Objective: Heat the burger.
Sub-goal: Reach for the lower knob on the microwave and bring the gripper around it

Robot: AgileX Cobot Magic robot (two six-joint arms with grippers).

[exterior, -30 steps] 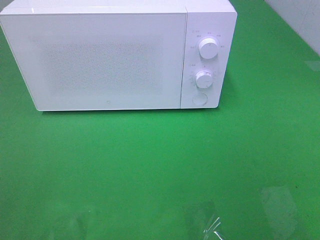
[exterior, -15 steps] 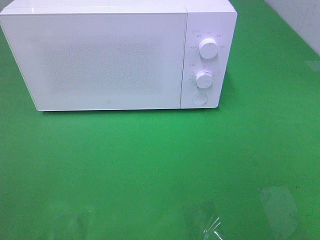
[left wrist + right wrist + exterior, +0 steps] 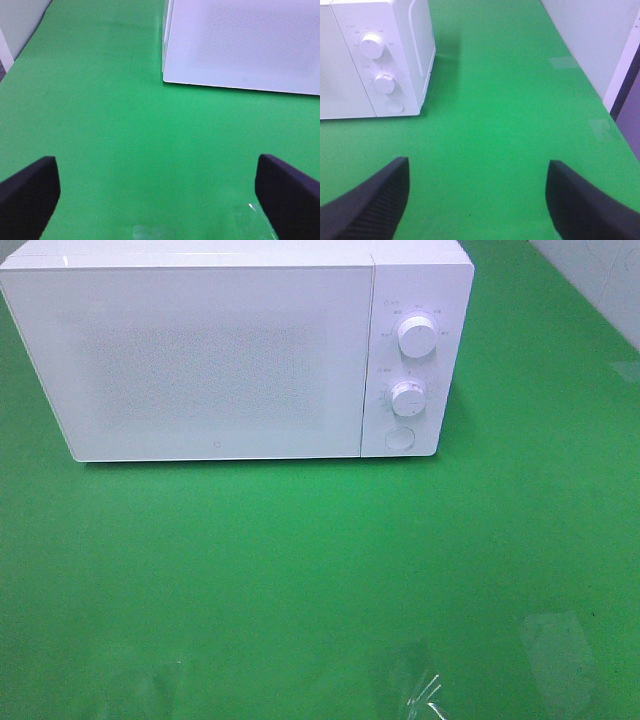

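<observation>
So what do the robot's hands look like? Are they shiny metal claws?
Not shiny. Only the tips show. The left gripper has two chunky jaws, matte blue-black, with blunt slanted ends. The right gripper has two dark grey-black jaws with a fine woven pattern, like carbon fibre. No cables or markings show, and the high camera catches no arm at all.
</observation>
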